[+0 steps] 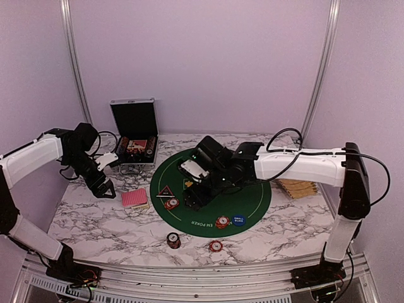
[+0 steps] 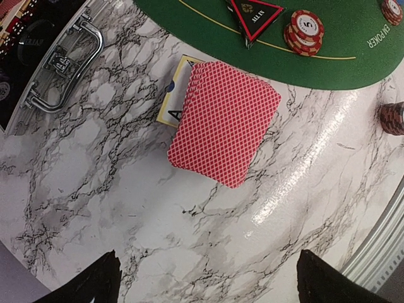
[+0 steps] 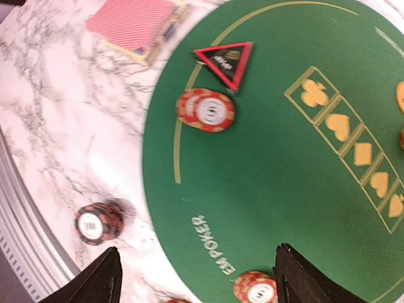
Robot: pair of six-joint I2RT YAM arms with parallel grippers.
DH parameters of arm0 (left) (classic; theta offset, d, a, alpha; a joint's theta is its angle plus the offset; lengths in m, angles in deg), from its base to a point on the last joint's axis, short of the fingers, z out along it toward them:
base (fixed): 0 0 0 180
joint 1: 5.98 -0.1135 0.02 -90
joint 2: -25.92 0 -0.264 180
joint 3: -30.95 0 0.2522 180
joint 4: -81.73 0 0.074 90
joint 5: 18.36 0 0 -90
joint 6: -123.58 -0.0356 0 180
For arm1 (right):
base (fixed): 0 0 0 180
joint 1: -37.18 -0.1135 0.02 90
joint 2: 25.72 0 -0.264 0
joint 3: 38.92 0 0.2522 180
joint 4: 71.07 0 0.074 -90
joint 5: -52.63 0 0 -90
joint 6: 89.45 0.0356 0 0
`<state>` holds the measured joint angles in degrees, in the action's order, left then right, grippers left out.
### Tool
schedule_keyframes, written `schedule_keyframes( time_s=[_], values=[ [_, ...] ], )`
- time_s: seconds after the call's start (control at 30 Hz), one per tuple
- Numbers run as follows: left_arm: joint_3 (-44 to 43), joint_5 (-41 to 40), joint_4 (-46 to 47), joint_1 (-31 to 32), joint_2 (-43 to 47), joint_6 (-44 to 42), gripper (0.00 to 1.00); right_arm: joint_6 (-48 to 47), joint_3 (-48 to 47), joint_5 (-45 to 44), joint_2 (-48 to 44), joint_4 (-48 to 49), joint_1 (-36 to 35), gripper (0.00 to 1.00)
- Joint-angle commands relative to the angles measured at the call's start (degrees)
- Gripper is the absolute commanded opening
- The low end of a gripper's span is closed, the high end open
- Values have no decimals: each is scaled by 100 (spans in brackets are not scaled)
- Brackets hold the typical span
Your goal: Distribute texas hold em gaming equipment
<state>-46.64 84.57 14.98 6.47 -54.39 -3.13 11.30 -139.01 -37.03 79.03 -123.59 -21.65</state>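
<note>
While your left gripper (image 2: 208, 278) hangs, jaws wide apart, over bare table beside the deck of cards (image 2: 224, 123), your right gripper (image 3: 196, 278) hovers empty, jaws apart, above the green mat (image 3: 284, 189). The dark chip stack seems next: lower right, pinch the stack.

The card deck (image 2: 224, 123) hides most of a face-up card (image 2: 170, 101).

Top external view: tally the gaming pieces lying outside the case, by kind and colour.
Red-orange chip stacks: 3
Dark chip stack: 1
Triangular marker: 1
Blue marker disc: 1
Card deck: 1
Total: 7, though the right arm may hide more.
</note>
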Motion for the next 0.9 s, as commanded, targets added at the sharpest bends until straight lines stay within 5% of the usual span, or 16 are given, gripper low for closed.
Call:
schedule_keyframes(
  time_s=[0.0,0.57,0.87],
  values=[
    [88,-28,42,12,232,103,99,-277,-777,297,630,-244,-602,82],
    [178,-169,52,12,414,94,99,-640,-1447,529,1757,-536,-1095,79],
    [138,-314,62,12,389,110,99,-740,-1498,671,1959,-668,-1194,68]
  ],
)
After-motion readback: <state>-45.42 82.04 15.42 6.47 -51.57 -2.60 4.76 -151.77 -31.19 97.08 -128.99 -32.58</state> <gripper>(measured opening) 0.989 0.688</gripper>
